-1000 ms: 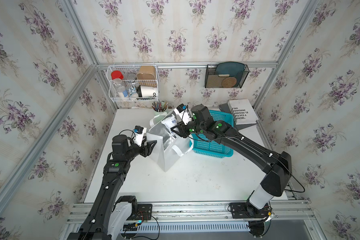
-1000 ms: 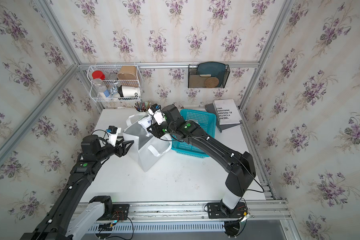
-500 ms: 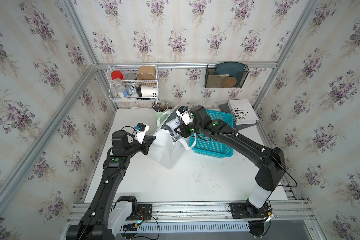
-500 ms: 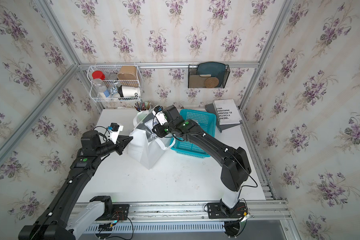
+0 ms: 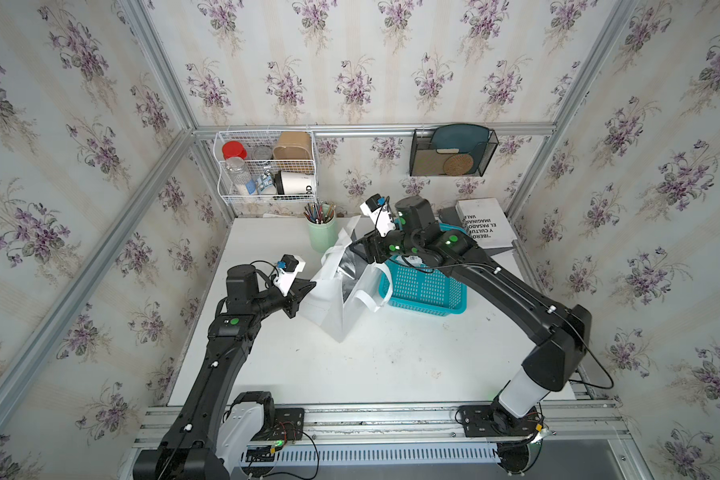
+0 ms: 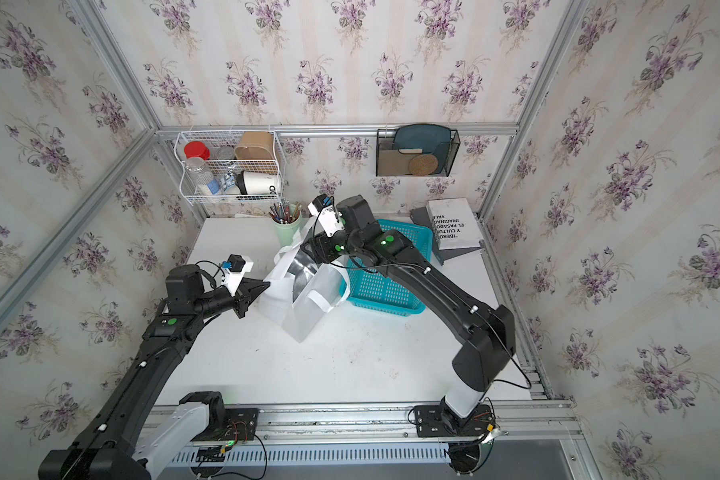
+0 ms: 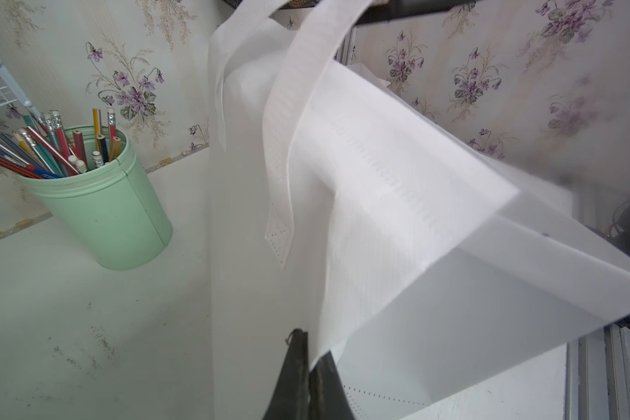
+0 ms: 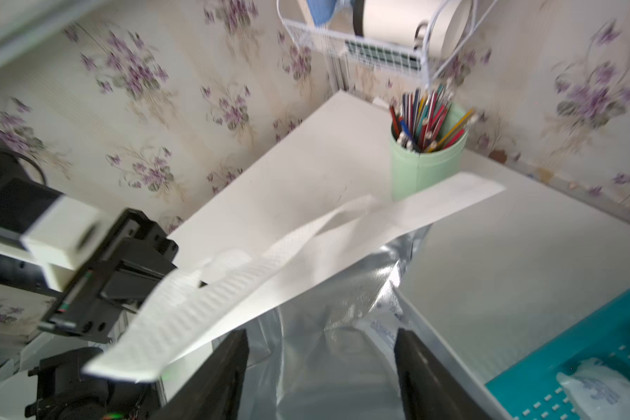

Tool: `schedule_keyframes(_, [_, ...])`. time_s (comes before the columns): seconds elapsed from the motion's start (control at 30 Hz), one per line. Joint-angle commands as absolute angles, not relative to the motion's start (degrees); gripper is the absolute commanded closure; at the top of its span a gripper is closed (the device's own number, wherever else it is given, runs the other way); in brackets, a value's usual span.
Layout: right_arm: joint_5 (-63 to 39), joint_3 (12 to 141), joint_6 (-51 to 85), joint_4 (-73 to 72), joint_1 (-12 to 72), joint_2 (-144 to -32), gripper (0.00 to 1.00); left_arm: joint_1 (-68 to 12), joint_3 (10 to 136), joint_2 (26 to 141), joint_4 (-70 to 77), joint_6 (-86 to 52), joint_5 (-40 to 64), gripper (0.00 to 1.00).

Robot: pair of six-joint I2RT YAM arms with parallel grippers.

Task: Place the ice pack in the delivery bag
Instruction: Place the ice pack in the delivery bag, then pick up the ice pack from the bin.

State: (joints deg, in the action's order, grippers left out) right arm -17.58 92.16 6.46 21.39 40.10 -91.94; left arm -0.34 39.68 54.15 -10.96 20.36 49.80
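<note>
- Surface (image 5: 391, 365): white. The action is in its far half and the near half holds only the arm bases.
- Delivery bag (image 5: 325, 307): stands at mid-surface, leaning a bit. Its mouth is open upward with the foil lining (image 5: 348, 266) showing, and one strap hangs toward the right.
- Turquoise basket (image 5: 425, 291): just right of the bag. A spare pack (image 8: 597, 389) lies in it, so there is more than one pack around.
- Left fingers (image 7: 293, 367): clenched on a fold of the bag's left wall, which holds the mouth open.
- Right fingers (image 8: 230, 363): released and spread wide over the bag mouth, with nothing between them.
- Ice pack (image 8: 379, 329): a pale packet with blue print sits down against the foil, beside one right finger. The right wrist view is blurred, so it is probably inside the bag, but I can't be sure it has fully settled.
- Progress: the drop looks done or nearly done. What comes next, as I judge it, is to move the right arm to the basket for another pack, while the left hand keeps hold of the bag wall.
</note>
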Motion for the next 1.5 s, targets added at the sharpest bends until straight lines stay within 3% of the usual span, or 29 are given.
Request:
schedule_keyframes(0.0, [-11.06, 80.49, 13.66, 9.87, 35.80, -83.77, 0.30, -0.29, 39.82, 54.12, -12.42, 22.63, 51.46, 1.00])
schedule_keyframes(0.03, [-7.79, 73.73, 16.78, 5.51, 33.37, -80.56, 0.25, -0.29, 39.81, 54.06, -12.63, 22.43, 51.48, 1.00])
schedule_keyframes(0.13, [-14.28, 61.48, 26.91, 0.18, 21.95, -78.86, 0.29, -0.27, 39.73, 53.69, -12.35, 21.33, 52.39, 1.00])
schedule_keyframes(0.23, [-21.99, 63.02, 33.53, 7.67, 16.16, -87.53, 0.37, -0.18, 39.58, 53.28, -11.77, 19.50, 53.93, 1.00])
schedule_keyframes(0.3, [-21.01, 65.99, 35.84, 11.74, 16.08, -92.53, 0.33, -0.09, 39.11, 52.92, -11.28, 18.58, 54.37, 1.00])
schedule_keyframes(0.37, [-17.66, 67.23, 40.01, 11.10, 16.13, -95.87, 0.20, -0.10, 38.48, 52.66, -10.94, 18.09, 54.44, 1.00])
schedule_keyframes(0.43, [-13.52, 69.61, 52.30, 12.17, 15.78, -100.71, 0.13, -0.14, 38.15, 52.60, -10.46, 17.42, 54.76, 1.00])
schedule_keyframes(0.6, [-15.07, 78.65, 72.34, 15.24, 15.99, -111.83, 0.11, -0.14, 37.93, 53.13, -9.28, 16.32, 56.13, 1.00])
schedule_keyframes(0.83, [-11.68, 86.93, 80.80, 17.74, 16.38, -122.26, 0.14, -0.11, 37.52, 52.68, -8.74, 15.66, 56.96, 1.00])
schedule_keyframes(1.03, [-7.32, 91.80, 83.31, 23.00, 16.76, -126.95, 0.23, -0.12, 37.27, 52.31, -8.60, 15.54, 57.27, 1.00])
schedule_keyframes(1.23, [-7.00, 89.48, 80.18, 19.84, 16.41, -125.48, 0.55, -0.14, 37.25, 52.25, -8.49, 15.51, 57.48, 1.00])
schedule_keyframes(1.47, [-6.38, 81.77, 65.81, 15.49, 15.36, -110.96, 0.62, -0.11, 37.14, 52.25, -8.48, 16.02, 57.01, 1.00])
